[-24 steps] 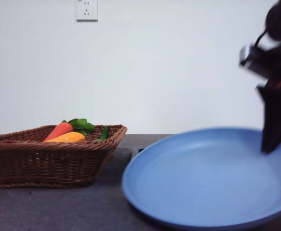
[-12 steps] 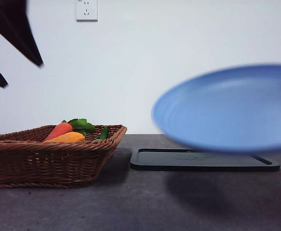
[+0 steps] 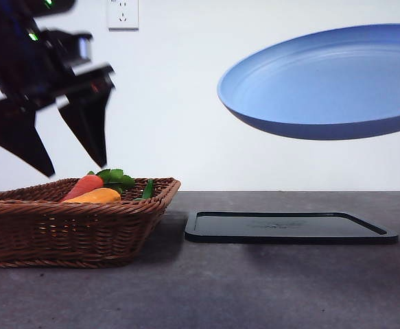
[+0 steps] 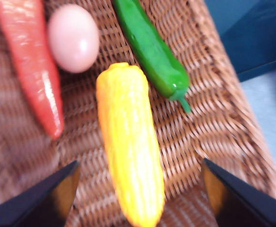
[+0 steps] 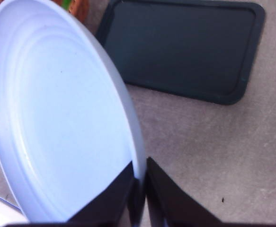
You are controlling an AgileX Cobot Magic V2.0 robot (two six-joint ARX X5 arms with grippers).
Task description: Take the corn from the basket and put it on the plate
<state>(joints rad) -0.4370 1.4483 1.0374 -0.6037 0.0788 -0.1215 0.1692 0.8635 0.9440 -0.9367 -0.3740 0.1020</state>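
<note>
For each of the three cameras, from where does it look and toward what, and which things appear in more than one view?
Front view: low at table height, looking level across; left gripper hangs above the basket, plate held over the black tray.
Left wrist view: looks down into the basket at the corn, carrot, egg, green pepper; own open jaws.
Right wrist view: looks down on table; right gripper clamps the plate's rim.
Shared: basket, corn, plate, tray.

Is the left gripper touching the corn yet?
Apart. The left wrist view shows the left gripper open, jaws wide either side of the corn with bare basket between.
</note>
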